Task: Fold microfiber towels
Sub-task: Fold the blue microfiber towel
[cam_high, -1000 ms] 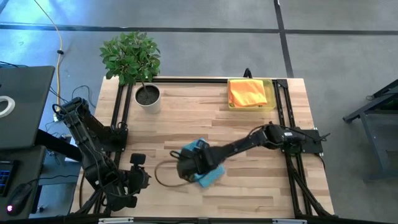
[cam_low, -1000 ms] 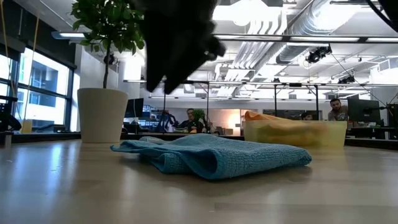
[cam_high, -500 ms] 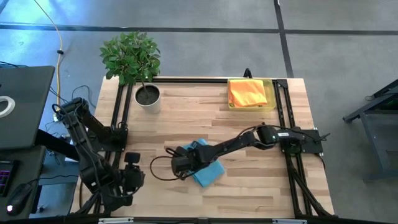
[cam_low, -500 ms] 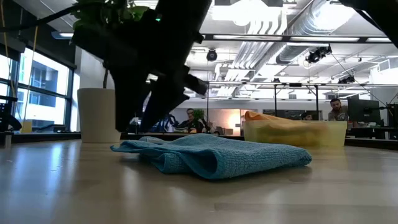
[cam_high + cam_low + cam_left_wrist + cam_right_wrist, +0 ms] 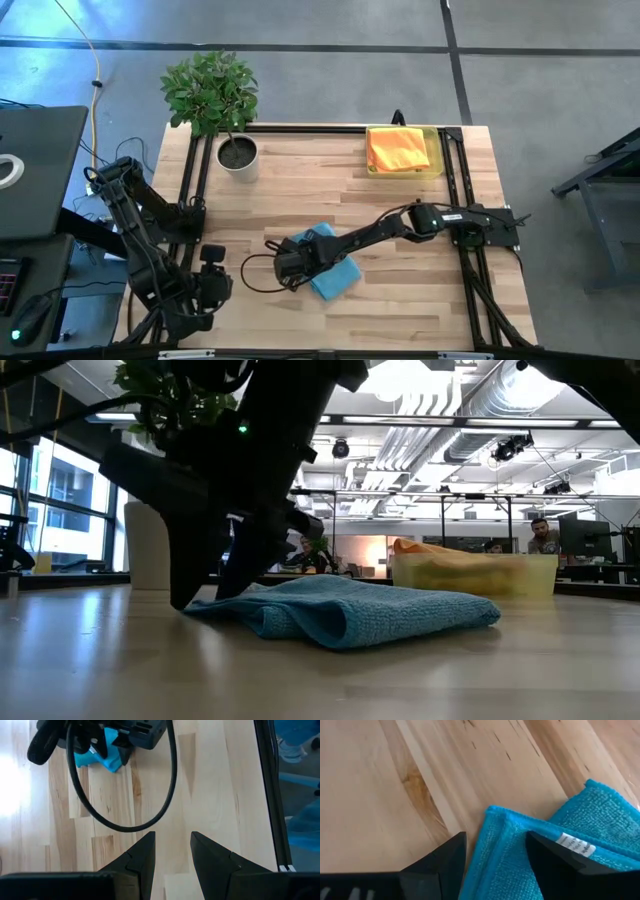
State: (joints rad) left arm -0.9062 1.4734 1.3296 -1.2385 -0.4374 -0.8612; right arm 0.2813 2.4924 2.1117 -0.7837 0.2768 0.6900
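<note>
The right pincer [image 5: 492,862] is low over the table [image 5: 400,200], with its two dark fingers spread wide and standing on either side of the folded corner of the light blue towel [image 5: 555,855]. The cloth lies between the fingers, but they have not closed on it, so I judge that the pincer holds nothing at this moment. In the high view the right pincer [image 5: 290,268] is at the end of the towel that is farthest from the arm's base, and the light blue towel [image 5: 335,275] stretches from the pincer back under the arm. In the low view this towel [image 5: 350,608] looks doubled over on itself but bumpy and uneven, so its fold seems to be begun and not finished; a further fold or some straightening is probably still needed. Well away from the right pincer, at the table's back edge, the yellow tray [image 5: 440,150] holds an orange towel [image 5: 398,148] that lies flat and square, and this one appears to be done. I cannot see if other towels are under it. The left pincer [image 5: 172,850] waits well apart from the blue towel, near the table's corner, with its fingers parted and nothing between them. No other towel is visible on the table.
</note>
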